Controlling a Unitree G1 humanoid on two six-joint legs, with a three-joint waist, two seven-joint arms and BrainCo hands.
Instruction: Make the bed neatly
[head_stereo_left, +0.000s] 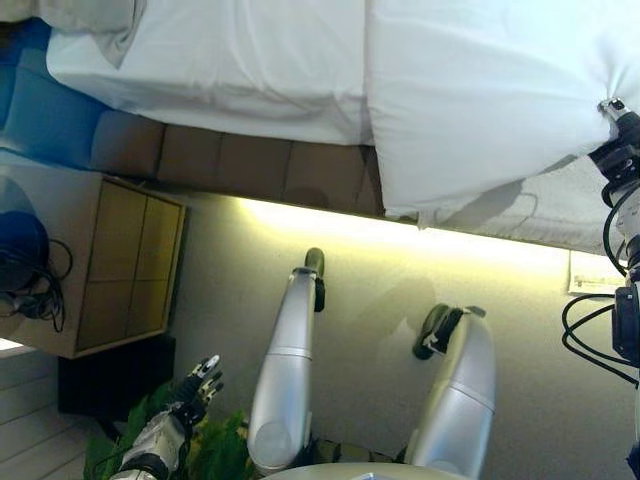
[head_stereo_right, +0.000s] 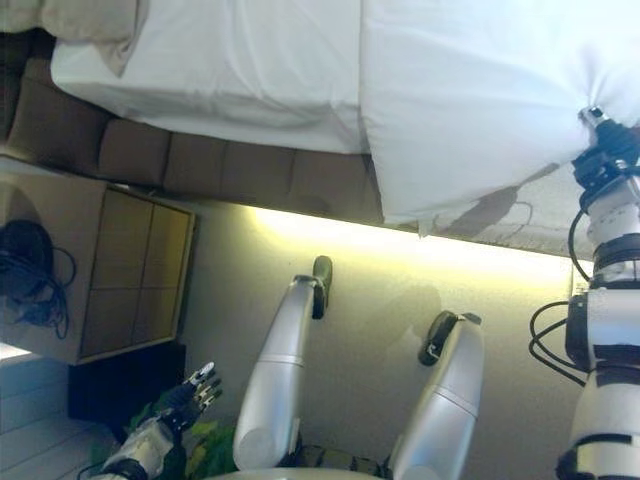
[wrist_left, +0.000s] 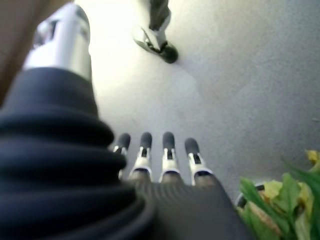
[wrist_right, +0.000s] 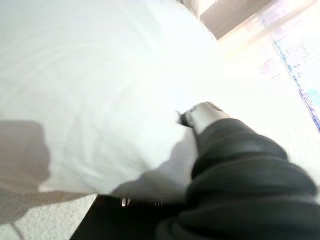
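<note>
The bed fills the upper part of the view, its white sheet hanging over the brown base. The white duvet lies on its right part, one edge gathered in a pucker at the right hand. The fingers are in the cloth, closing on it; probably it pulls the duvet flat. The left hand hangs low beside the wooden nightstand, fingers straight and empty, out of the way.

A warm yellow light strip glows under the bed; the white duvet glares, the wrist views blur.
</note>
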